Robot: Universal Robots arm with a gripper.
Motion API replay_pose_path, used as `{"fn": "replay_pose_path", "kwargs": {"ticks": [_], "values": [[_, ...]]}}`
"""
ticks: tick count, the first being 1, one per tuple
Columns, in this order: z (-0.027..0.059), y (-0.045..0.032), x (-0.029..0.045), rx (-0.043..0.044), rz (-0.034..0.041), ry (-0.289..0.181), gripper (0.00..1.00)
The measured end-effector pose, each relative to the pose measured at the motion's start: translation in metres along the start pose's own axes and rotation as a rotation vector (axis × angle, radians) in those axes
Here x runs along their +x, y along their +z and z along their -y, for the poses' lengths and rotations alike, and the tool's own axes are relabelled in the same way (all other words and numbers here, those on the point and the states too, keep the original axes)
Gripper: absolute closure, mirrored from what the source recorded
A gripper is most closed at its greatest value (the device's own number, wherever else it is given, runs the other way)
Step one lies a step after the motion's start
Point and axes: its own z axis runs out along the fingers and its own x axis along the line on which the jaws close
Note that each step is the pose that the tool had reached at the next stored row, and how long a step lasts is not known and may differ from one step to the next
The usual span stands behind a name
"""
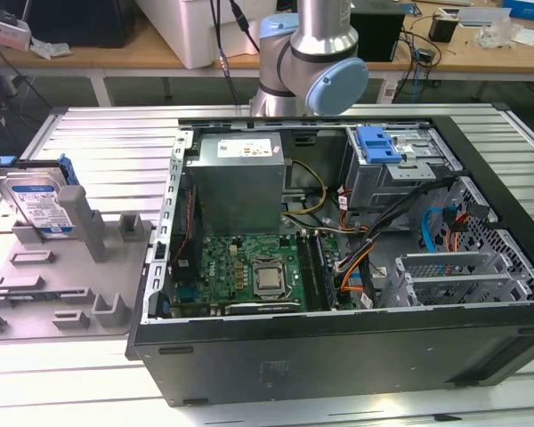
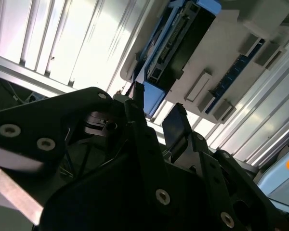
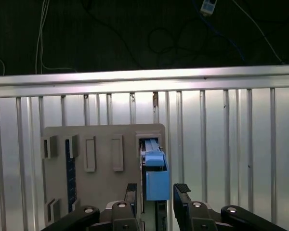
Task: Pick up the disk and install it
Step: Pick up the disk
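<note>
Upright, white-and-blue-labelled disk stands in grey holder

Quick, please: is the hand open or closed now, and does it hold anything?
The hand is open, holding nothing; its fingers stand on either side of the disk in the grey holder.

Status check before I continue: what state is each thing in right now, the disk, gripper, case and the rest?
Disk: standing on edge in the grey holder, not gripped.
Gripper: open, clear of the disk.
Computer case: lying on its side, panel off, inside exposed.
Blue bracket: sitting on top of the drive cage.
</note>
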Motion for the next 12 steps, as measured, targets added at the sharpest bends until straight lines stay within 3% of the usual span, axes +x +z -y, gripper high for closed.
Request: {"fn": "replay_pose_path", "kwargs": {"ticks": [12], "values": [[-0.0007,0.0082,-0.0003,0.0001,0.0000,0.000,0.56]]}}
